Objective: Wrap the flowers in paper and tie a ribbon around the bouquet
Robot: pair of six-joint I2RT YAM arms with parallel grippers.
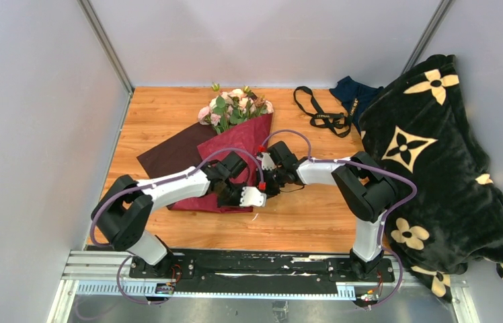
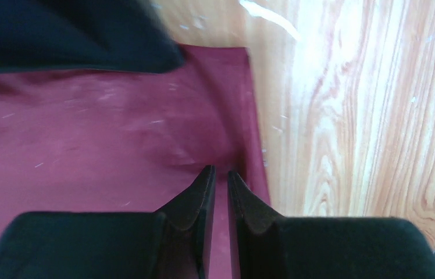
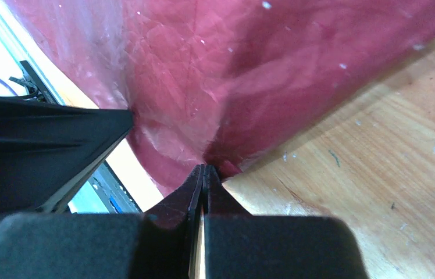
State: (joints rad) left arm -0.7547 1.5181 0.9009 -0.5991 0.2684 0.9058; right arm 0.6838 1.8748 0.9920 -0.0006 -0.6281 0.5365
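The flowers [image 1: 234,106], pink and cream roses with green leaves, lie at the back of the table on the dark red paper [image 1: 235,145]. One side of the paper is folded up over the stems. My right gripper [image 3: 205,167] is shut, pinching a lifted edge of the paper [image 3: 232,75]. My left gripper [image 2: 221,170] hovers over the paper [image 2: 87,151] near its corner; its jaws stand a narrow slit apart with nothing between them. Seen from above, the left gripper [image 1: 247,196] and the right gripper [image 1: 267,176] meet at the paper's near right edge. The black ribbon [image 1: 319,111] lies loose at the back right.
A black blanket with cream flower motifs [image 1: 437,168] is heaped along the right side. A navy cloth [image 1: 353,94] lies beside it, behind the ribbon. Bare wooden table [image 1: 302,215] shows in front of the paper. Grey walls close in the left and back.
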